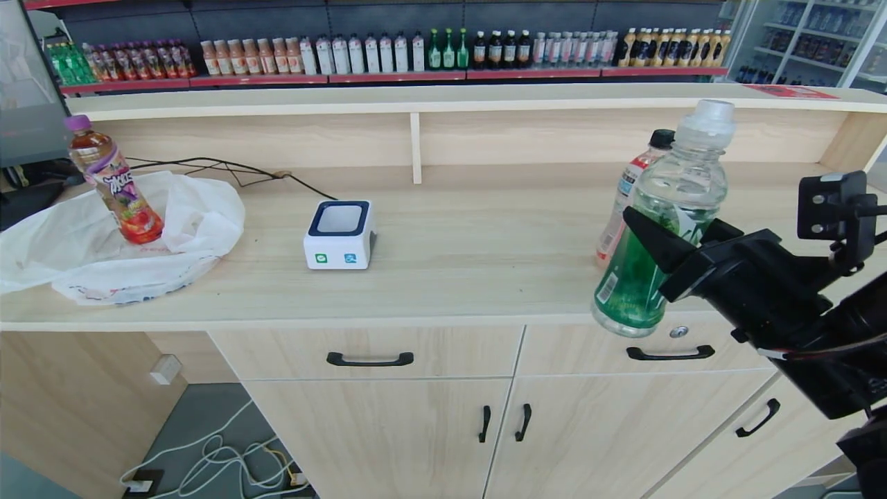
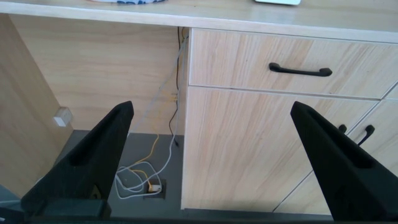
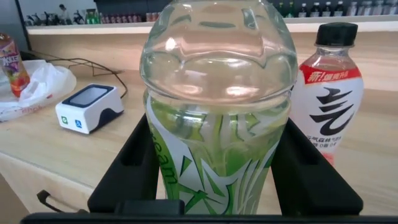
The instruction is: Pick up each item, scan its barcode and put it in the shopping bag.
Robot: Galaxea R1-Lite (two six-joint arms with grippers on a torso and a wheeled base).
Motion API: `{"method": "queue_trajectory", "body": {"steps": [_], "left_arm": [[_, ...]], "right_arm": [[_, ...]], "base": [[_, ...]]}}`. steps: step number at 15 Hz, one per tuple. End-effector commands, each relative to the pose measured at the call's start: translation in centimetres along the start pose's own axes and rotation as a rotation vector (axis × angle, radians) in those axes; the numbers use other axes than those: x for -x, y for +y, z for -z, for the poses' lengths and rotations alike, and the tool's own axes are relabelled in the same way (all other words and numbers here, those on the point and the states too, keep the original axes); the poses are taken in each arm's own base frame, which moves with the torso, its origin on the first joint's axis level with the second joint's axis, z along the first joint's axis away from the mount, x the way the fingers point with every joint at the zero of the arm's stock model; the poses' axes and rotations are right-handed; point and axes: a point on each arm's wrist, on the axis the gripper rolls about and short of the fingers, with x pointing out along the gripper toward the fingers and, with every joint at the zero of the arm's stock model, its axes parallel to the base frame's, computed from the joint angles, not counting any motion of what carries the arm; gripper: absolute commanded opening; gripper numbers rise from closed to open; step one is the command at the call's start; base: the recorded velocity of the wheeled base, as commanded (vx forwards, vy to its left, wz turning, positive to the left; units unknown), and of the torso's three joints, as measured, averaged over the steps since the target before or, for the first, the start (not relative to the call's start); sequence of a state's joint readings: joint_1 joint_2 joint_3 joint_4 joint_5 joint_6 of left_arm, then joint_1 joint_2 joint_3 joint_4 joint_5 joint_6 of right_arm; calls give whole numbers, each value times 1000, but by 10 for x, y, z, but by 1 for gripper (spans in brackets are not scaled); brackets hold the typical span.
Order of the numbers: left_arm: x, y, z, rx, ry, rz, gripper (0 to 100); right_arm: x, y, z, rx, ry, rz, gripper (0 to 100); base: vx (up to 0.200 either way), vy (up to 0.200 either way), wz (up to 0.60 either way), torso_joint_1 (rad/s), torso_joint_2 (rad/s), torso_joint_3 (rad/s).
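My right gripper point(image 1: 648, 239) is shut on a clear bottle with a green label point(image 1: 665, 222), held above the counter's front edge at the right; the same green-label bottle point(image 3: 217, 124) sits between the jaws in the right wrist view. A black-capped bottle with a red and white label point(image 1: 627, 194) stands on the counter just behind it, also seen as the black-capped bottle point(image 3: 326, 87). The white barcode scanner point(image 1: 339, 234) sits mid-counter. A purple-capped red drink bottle point(image 1: 114, 180) stands on the white shopping bag point(image 1: 187, 229) at the left. My left gripper point(image 2: 211, 168) is open, in front of the counter facing the cabinets.
A black cable point(image 1: 229, 168) runs across the counter behind the scanner. The counter has a raised back shelf point(image 1: 416, 104). Drawers and doors with black handles point(image 1: 369, 359) lie beneath. Cables lie on the floor point(image 1: 222, 457).
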State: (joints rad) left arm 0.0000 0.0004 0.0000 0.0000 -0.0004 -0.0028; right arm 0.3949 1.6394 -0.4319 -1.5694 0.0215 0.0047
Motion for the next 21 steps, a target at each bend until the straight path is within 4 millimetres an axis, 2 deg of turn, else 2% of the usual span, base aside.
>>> {"method": "queue_trajectory", "body": {"steps": [1, 3, 21], "left_arm": [[0, 0, 0, 0, 0, 0, 100], [0, 0, 0, 2, 0, 0, 100], [0, 0, 0, 5, 0, 0, 100]], "right_arm": [[-3, -5, 4, -21, 9, 23, 0], [-4, -18, 2, -8, 1, 67, 0], [0, -18, -2, -6, -10, 69, 0]], "base": [[0, 200, 0, 2, 2, 2], [0, 200, 0, -2, 0, 7], [0, 200, 0, 4, 2, 1]]}}
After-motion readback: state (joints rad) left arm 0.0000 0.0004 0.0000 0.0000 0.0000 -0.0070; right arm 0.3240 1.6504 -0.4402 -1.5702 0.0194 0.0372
